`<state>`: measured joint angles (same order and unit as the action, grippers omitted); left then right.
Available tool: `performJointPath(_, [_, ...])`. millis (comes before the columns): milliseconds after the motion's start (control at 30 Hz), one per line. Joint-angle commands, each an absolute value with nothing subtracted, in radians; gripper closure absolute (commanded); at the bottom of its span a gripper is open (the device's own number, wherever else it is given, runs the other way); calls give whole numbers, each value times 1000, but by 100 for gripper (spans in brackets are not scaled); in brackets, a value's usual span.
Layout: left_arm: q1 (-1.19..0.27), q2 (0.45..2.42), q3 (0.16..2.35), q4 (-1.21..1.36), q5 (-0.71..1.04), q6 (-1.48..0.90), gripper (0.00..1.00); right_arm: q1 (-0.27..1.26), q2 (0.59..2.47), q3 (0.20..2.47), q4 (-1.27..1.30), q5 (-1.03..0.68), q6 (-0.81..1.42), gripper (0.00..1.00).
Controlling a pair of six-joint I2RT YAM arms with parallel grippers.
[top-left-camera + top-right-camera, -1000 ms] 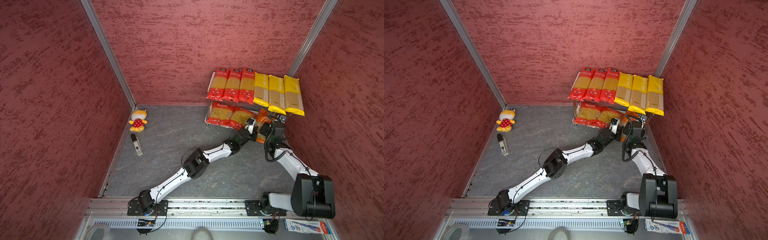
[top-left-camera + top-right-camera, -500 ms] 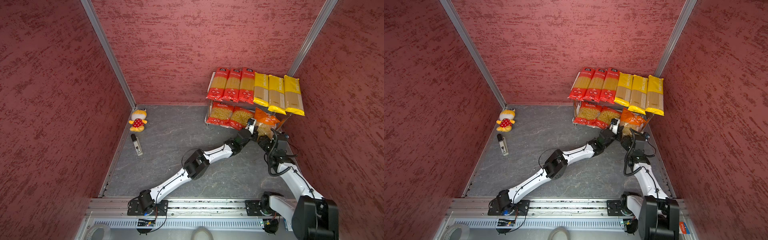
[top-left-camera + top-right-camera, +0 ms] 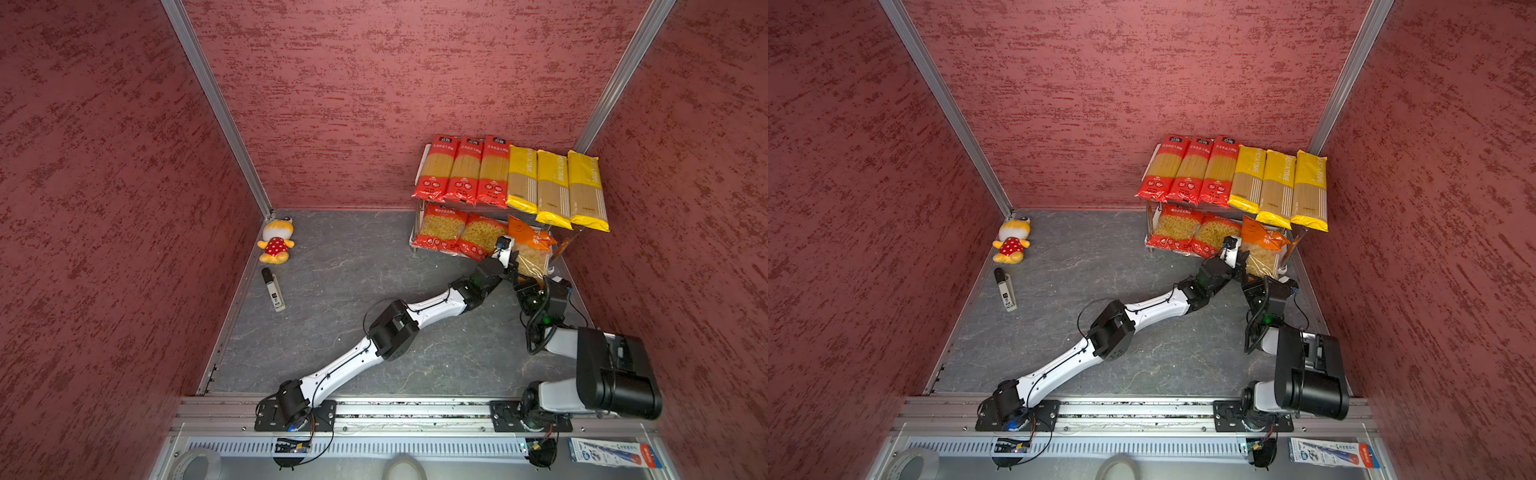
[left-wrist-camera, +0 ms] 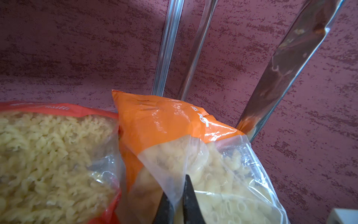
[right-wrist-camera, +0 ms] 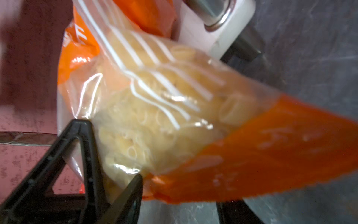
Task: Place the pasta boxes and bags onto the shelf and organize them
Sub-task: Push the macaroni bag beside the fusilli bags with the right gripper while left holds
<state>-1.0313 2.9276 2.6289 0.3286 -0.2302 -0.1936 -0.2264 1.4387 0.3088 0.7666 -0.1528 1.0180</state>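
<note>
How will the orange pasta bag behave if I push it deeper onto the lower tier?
Likely floppy: the orange bag wrinkles where the left gripper pinches its film. Loose pasta inside probably shifts, so it may slump rather than slide. Glossy film looks slippery.

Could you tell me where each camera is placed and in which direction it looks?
Both top views: high above the base rail, looking down toward the back wall; shelf, left arm and right arm show.
Left wrist: on the left arm, looking along the left claw, shut on the orange bag.
Right wrist: on the right arm, facing the same bag's clear part; the right claw shows close to it.
Shared: both wrist views see the orange bag; the top views share the whole scene.
</note>
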Motion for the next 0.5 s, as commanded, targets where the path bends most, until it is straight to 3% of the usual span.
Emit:
performJointPath(0, [-1025,2935,2671,411,-220,-183,97,-234,1478,370,988,-137,1074,48])
performJointPath(333, [-1023,2845,2513,468,-162,-131,66,-283,1527,477,921,-99,1043,80])
performJointPath(467, [-1022,2777,2397,552,-160,-124,61,-291,1558,498,914,-103,1002,85])
